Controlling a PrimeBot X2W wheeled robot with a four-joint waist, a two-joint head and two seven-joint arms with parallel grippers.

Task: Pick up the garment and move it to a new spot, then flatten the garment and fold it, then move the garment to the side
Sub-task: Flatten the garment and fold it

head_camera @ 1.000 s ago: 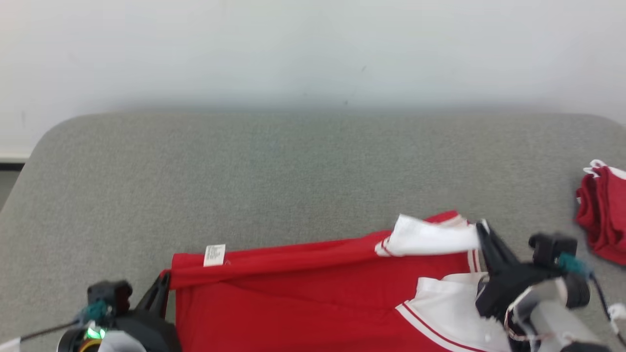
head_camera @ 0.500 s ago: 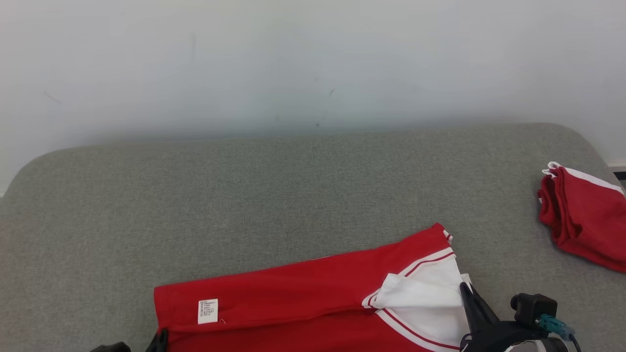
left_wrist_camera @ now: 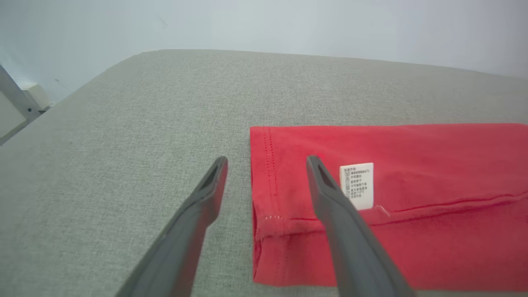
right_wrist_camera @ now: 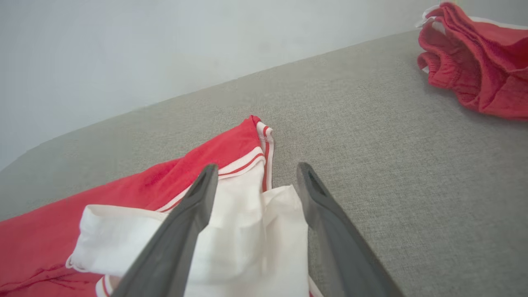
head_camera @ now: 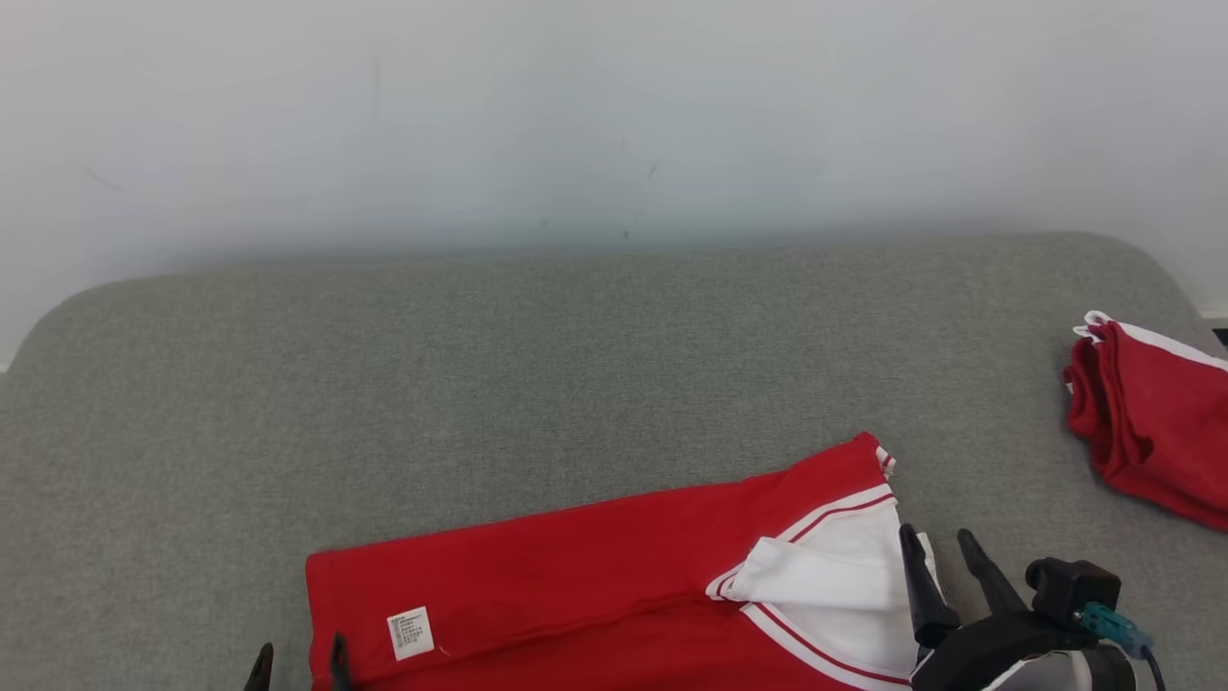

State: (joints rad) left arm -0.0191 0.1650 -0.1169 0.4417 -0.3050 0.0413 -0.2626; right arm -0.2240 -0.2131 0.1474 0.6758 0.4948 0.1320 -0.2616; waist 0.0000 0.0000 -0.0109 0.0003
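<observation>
A grey fabric-covered worktop (head_camera: 480,365) is backed by a plain pale wall (head_camera: 576,115). The red-and-white garment (head_camera: 576,576) is laid folded at its near edge. The left gripper (head_camera: 299,653) and right gripper (head_camera: 935,533) are held with jaws spread, nothing gripped. A red bundle (head_camera: 1151,432) is seen far right.

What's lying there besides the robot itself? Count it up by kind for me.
Red garments: 2, the shirt and the heap
White label: 1
Grey pad: 1
Total: 4
</observation>
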